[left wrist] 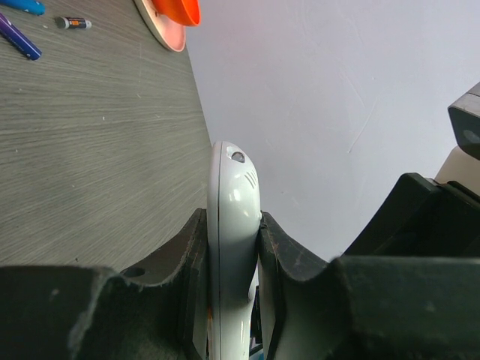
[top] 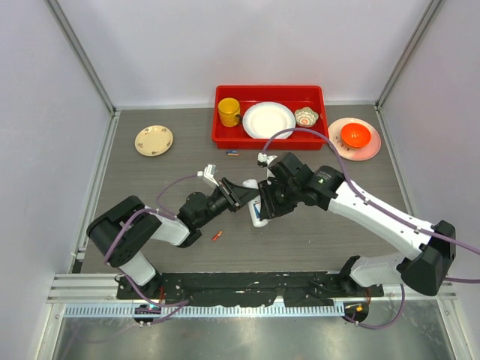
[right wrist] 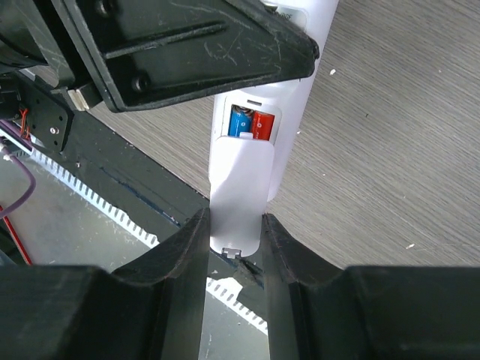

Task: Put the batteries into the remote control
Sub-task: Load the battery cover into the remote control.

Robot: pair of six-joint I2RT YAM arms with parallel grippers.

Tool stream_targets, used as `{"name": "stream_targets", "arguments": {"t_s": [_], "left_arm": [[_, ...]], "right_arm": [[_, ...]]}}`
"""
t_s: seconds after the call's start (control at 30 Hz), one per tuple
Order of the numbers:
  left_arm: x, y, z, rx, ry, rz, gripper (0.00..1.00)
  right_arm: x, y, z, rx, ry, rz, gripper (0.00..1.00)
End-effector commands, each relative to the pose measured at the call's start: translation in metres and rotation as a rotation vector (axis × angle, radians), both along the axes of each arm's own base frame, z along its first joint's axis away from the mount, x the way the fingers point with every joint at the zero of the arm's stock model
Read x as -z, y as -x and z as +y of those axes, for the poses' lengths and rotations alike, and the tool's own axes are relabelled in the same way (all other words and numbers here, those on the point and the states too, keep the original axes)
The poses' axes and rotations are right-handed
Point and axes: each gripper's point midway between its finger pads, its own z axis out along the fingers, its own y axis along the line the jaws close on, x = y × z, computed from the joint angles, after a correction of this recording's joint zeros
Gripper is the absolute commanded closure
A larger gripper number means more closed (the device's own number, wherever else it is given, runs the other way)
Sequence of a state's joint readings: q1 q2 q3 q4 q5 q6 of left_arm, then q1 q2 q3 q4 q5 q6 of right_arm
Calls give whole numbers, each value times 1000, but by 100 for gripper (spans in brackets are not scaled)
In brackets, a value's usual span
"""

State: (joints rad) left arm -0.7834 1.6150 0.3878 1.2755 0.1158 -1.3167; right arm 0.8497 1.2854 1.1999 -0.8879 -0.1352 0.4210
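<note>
The white remote control (top: 258,216) is held above the table between both grippers. My left gripper (top: 244,196) is shut on it, and in the left wrist view it stands edge-on (left wrist: 232,225) between the fingers. In the right wrist view its back (right wrist: 296,105) shows an open slot holding a blue battery (right wrist: 241,124) and a red-orange battery (right wrist: 262,126). My right gripper (right wrist: 234,217) is shut on the plain white cover plate (right wrist: 240,187), which lies on the remote's back just below the slot. A red-orange battery (top: 217,235) and a blue one (top: 232,153) lie loose on the table.
A red bin (top: 268,91) at the back holds a yellow cup (top: 229,112), a white plate (top: 268,120) and a small bowl (top: 306,116). An orange bowl (top: 355,135) on a pink plate stands to its right. A cream plate (top: 154,140) lies back left.
</note>
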Motion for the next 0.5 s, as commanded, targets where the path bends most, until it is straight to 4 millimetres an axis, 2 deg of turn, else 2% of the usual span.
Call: {"name": "stream_targets", "arguments": {"t_s": [0.0, 0.2, 0.47], "left_arm": [[-75, 5, 3, 3, 218, -197, 100], [-76, 6, 2, 12, 222, -197, 100], [-76, 10, -1, 27, 220, -199, 100]], "right_arm": [[-14, -9, 13, -8, -44, -35, 99], [-7, -14, 13, 1, -19, -36, 99], [-8, -19, 15, 12, -10, -51, 99]]}}
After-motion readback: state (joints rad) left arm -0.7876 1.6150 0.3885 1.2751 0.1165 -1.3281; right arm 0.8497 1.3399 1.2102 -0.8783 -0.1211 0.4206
